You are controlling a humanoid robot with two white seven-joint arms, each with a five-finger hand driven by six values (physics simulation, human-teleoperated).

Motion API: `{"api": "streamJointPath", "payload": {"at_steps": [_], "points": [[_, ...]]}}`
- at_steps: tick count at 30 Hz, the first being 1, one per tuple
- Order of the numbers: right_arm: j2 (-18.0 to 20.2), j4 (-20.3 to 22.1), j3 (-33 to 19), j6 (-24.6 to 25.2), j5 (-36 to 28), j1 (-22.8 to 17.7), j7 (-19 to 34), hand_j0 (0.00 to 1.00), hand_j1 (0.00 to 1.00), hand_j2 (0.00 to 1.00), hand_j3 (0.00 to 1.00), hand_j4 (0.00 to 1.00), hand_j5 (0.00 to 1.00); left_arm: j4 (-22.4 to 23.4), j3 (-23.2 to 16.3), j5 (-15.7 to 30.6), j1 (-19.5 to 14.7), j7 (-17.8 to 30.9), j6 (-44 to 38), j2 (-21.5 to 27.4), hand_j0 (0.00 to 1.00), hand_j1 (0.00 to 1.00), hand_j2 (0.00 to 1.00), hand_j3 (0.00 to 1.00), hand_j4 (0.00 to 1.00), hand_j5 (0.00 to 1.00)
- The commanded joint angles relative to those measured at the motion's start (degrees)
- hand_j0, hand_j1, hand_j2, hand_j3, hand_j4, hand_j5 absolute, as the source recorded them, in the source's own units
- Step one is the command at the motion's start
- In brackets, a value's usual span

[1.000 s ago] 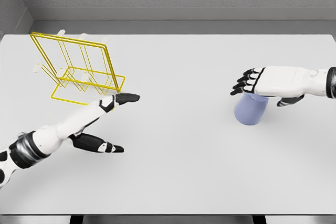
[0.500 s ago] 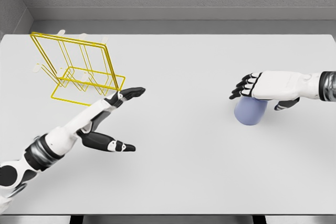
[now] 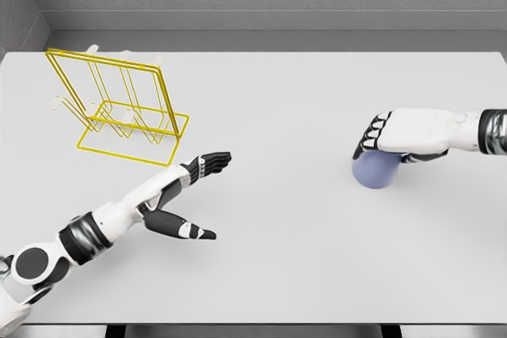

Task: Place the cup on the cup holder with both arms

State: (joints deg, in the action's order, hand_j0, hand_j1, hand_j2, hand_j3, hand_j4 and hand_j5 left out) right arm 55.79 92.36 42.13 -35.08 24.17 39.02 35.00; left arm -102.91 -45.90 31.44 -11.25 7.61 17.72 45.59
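Right hand [image 3: 394, 138] curls over the cup [image 3: 375, 171] beneath it.

Lavender cup [image 3: 375, 170] — right; yellow wire cup holder [image 3: 119, 106] — far-left.

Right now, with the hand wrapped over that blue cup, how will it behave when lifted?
The cup looks rigid and smooth-walled, so it probably won't deform but could slip in the right hand, which covers only its top. It looks small against the hand, so likely light. Its round wall suggests it would roll across the table if dropped.
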Motion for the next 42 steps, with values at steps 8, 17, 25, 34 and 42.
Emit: {"api": "streamJointPath", "payload": {"at_steps": [8, 17, 25, 34, 42], "points": [[-0.06, 0.1, 0.06, 0.08, 0.53, -0.09, 0.0, 0.65, 0.65, 0.65, 0.65, 0.65, 0.65, 0.25, -0.33, 7.15, 0.26, 0.12, -4.18, -0.68, 1.0, 1.0, 1.0, 1.0, 1.0, 1.0], [0.02, 0.19, -0.12, 0.08, 0.35, 0.53, 0.0, 0.6, 0.6, 0.6, 0.6, 0.6, 0.6, 1.66, -0.24, 6.79, 0.09, 0.21, -6.65, -2.71, 1.0, 1.0, 1.0, 1.0, 1.0, 1.0], [0.73, 3.18, -0.73, 0.08, 0.17, 0.7, 0.0, 0.51, 0.51, 0.51, 0.51, 0.51, 0.51, 2.89, -0.24, 6.71, 0.35, 0.21, -6.56, -2.79, 1.0, 1.0, 1.0, 1.0, 1.0, 1.0], [1.43, 8.81, -0.91, 0.08, -0.09, 0.79, 0.0, 0.51, 0.51, 0.51, 0.51, 0.51, 0.51, 3.59, -0.16, 6.53, 0.61, 0.21, -6.38, -3.14, 1.0, 1.0, 1.0, 1.0, 1.0, 1.0], [-1.38, 8.89, -0.64, 0.08, -0.62, 1.93, 0.0, 0.51, 0.51, 0.51, 0.51, 0.51, 0.51, 4.12, -0.16, 6.35, 0.35, 0.21, -6.47, -3.14, 1.0, 1.0, 1.0, 1.0, 1.0, 1.0]]}}
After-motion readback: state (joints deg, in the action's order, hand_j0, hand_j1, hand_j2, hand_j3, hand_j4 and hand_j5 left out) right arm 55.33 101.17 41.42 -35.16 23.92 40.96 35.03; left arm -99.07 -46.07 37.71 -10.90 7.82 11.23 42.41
